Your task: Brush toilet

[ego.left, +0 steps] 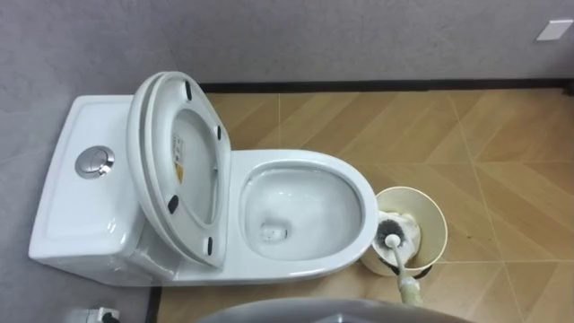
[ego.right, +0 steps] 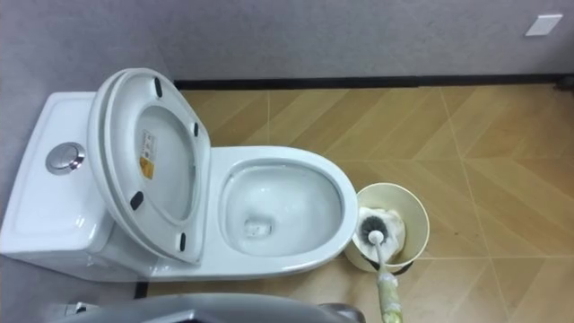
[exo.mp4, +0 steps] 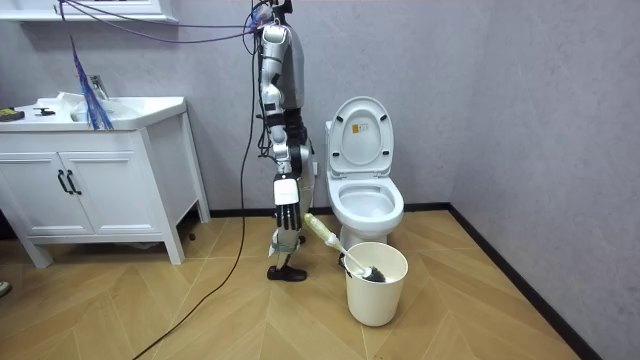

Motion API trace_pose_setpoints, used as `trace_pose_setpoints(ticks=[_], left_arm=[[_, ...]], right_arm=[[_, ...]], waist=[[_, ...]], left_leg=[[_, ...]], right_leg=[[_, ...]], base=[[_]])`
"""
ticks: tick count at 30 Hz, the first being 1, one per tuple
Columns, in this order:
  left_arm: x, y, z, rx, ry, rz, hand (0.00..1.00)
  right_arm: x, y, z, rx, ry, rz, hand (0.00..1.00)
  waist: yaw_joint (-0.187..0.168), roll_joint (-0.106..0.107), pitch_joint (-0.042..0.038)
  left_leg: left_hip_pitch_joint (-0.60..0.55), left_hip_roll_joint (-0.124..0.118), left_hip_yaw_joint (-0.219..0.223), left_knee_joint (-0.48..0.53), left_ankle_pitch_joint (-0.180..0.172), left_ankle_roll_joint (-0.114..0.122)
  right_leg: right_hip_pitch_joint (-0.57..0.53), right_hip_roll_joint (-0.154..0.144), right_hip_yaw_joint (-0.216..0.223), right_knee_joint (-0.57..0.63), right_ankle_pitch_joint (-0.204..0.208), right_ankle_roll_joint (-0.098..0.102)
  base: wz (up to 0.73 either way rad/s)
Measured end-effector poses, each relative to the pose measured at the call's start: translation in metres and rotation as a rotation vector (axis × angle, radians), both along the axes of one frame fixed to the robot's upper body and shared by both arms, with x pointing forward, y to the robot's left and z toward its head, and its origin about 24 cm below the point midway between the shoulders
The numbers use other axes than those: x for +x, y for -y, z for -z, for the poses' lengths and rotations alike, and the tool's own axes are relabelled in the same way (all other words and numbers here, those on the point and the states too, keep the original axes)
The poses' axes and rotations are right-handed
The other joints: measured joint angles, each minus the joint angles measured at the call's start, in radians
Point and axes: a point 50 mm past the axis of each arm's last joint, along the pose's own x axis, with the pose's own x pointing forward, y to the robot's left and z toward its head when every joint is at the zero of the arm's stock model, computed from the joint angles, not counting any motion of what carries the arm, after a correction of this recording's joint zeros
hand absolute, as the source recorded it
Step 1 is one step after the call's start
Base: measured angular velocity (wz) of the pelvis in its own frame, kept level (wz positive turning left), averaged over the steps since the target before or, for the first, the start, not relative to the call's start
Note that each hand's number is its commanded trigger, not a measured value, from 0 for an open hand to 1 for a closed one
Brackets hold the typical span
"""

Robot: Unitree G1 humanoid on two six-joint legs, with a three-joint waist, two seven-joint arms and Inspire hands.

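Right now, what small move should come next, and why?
Probably close the right hand, hanging beside the handle's end, round it and lift the dark-bristled toilet brush out of the round cream plastic bucket: its head sits inside, while the white ceramic toilet's lid and seat are up and the bowl is open.

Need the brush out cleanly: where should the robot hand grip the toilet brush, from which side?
Grip the toilet brush by its pale handle end, which leans over the bucket rim toward the robot; bristles sit inside. Come from the near side, likely with the right robot hand.

brush handle [ego.right: 387, 294] cut off at lower edge
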Motion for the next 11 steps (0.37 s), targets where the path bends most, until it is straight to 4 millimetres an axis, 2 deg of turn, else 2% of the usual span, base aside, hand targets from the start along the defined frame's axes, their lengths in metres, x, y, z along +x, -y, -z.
trace_pose_setpoints(ticks=[5,11], left_arm=[[-0.0010,0.0043,0.0018,-0.026,-0.035,0.034,0.00],[0.0004,0.0057,0.0026,-0.043,-0.047,0.032,0.00]], right_arm=[[-0.0097,-0.0037,0.0011,0.069,-0.042,0.039,0.00],[-0.0100,-0.0076,0.0027,0.137,-0.072,0.039,0.00]], waist=[[-0.002,0.000,0.0002],[-0.007,0.001,-0.0013]], left_leg=[[-0.004,-0.001,-0.019,0.000,0.000,0.000],[-0.007,-0.001,-0.036,0.001,0.000,0.000]], right_leg=[[-0.001,-0.001,-0.003,-0.001,0.000,0.000],[0.005,-0.001,-0.024,-0.001,0.000,0.000]], base=[[0.04],[0.08]])
